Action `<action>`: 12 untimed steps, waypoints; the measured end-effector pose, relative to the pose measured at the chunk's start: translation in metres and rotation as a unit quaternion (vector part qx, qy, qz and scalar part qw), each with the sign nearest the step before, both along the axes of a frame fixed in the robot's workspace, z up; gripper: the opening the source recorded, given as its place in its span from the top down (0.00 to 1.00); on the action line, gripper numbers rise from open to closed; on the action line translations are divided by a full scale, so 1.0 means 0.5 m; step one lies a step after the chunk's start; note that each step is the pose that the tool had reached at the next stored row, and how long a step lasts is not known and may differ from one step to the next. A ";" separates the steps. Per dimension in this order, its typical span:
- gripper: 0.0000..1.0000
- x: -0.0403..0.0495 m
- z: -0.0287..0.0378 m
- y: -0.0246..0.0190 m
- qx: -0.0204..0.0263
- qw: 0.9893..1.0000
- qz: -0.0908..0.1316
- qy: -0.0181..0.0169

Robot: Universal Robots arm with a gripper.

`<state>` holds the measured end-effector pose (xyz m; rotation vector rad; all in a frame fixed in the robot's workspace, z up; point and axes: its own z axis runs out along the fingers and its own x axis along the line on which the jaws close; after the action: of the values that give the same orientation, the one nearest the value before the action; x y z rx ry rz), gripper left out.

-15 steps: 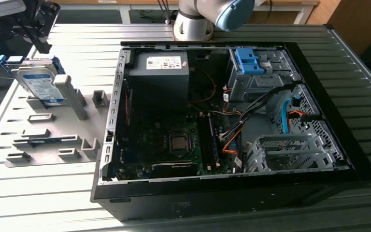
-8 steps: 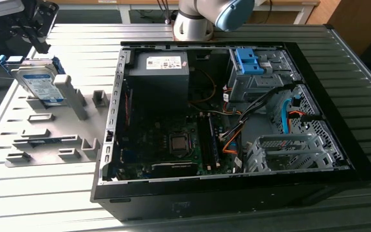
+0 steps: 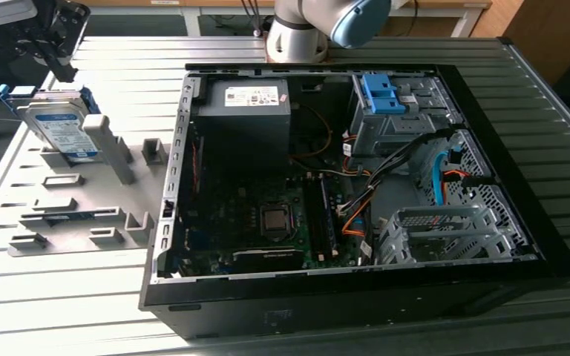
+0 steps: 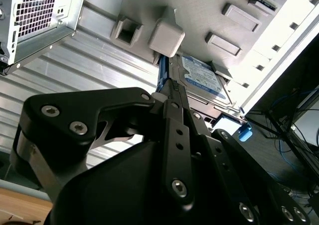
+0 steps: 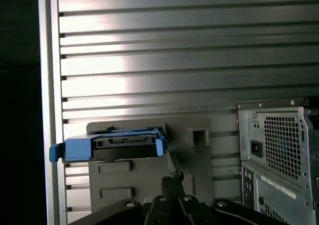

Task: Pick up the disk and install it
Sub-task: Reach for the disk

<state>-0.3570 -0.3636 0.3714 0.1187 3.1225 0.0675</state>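
- One disk (image 3: 62, 130) (silver, with a blue frame) stands on edge in the grey rack (image 3: 77, 200), just outside the case (image 3: 522, 245), on the exterior view's left of it.
- None of the install shows as done: the disk is outside the case, leaning on the rack's post (image 3: 107, 144).
- The gripper (image 3: 65, 73) hovers over the disk's upper edge, well outside the case. Its fingers are pressed together on nothing, and as far as I can see they do not touch the disk.
- Step in hand, by my judgement: the approach for the pick (no grasp yet).
- A grasp here calls for the jaws to spread wide enough to take the disk across its flat faces. They must also come down square to it, since the post stands hard against one face and leaves little room.
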 end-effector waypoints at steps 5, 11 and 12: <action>0.89 -0.032 -0.001 0.0012 0.000 1.000 0.000 0.000; 0.89 -0.086 -0.004 0.0069 0.000 1.000 0.000 0.000; 0.89 -0.095 -0.005 0.0089 0.000 1.000 0.000 0.000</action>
<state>-0.4044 -0.3592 0.3689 0.1187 3.1224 0.0676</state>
